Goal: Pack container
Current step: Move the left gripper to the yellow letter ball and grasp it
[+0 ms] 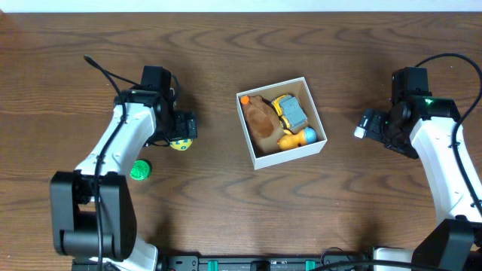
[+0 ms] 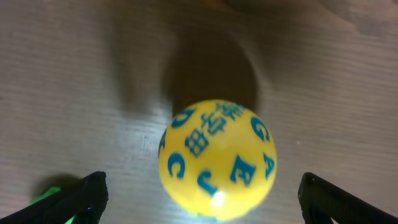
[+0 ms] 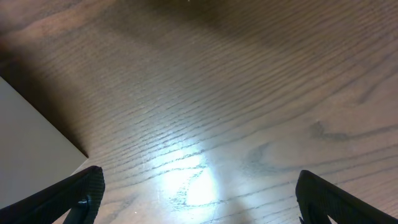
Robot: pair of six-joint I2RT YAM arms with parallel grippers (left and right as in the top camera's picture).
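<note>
Yellow ball (image 2: pixel 217 158): right under the left wrist camera, blue letters all over, resting on the table (image 1: pixel 226 218).
Left gripper (image 2: pixel 202 194): jaws spread wide, one on either side of the ball, neither touching it, so nothing is held.
Right gripper (image 3: pixel 199 190): also wide apart and empty, over bare wood at the far right.
Container (image 1: pixel 291 154): mid-table, slightly askew, well apart from both arms. It already holds a brown plush toy (image 1: pixel 261 117), a toy car (image 1: pixel 290 111) and a blue ball (image 1: pixel 309 135).
Green ball (image 1: pixel 140 171): loose near the left arm, outside the box.
Container handling: looks like light, thin cardboard. I'd expect the walls to flex and the base to slide on the wood, so pinch over the rim at mid-wall.
Ball handling: probably smooth and ready to roll, so close across its widest part.
Step in hand: likely the yellow ball pickup, with the green one to follow.
</note>
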